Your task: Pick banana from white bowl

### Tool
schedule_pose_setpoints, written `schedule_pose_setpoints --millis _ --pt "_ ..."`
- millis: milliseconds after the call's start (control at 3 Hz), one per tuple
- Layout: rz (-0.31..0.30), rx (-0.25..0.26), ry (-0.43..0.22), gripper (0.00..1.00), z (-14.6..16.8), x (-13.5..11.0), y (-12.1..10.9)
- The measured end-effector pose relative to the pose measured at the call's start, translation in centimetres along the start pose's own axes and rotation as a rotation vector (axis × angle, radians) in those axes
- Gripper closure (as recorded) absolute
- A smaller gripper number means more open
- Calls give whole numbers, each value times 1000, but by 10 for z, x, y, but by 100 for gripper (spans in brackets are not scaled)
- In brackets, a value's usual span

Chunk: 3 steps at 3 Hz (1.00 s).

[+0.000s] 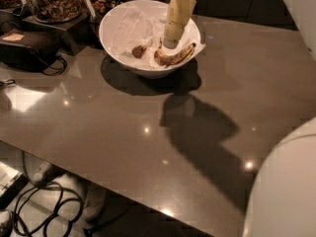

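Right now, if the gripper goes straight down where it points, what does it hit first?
Probably the banana in the white bowl; the gripper hangs right above it, depth unclear.

My gripper [171, 42], matt cream plastic by its look, hangs above the glossy white bowl [148, 72], well clear of the dull, brown-spotted banana [174, 57]. Crumpled matt paper [129, 26] lines the bowl. The bench [98, 132] is smooth, polished and reflective.
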<state>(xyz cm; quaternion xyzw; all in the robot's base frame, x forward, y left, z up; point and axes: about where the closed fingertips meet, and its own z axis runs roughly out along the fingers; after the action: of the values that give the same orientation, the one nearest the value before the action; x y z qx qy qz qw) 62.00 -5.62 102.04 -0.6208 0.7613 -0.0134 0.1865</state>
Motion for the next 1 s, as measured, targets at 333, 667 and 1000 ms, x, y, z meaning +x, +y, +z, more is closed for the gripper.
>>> schedule_pose_setpoints --millis 333,667,1000 --pt "-1 30 -28 0 0 -8 -8" --pt "51 21 -43 0 9 -16 -14" --pt "105 0 -30 0 26 -30 -24"
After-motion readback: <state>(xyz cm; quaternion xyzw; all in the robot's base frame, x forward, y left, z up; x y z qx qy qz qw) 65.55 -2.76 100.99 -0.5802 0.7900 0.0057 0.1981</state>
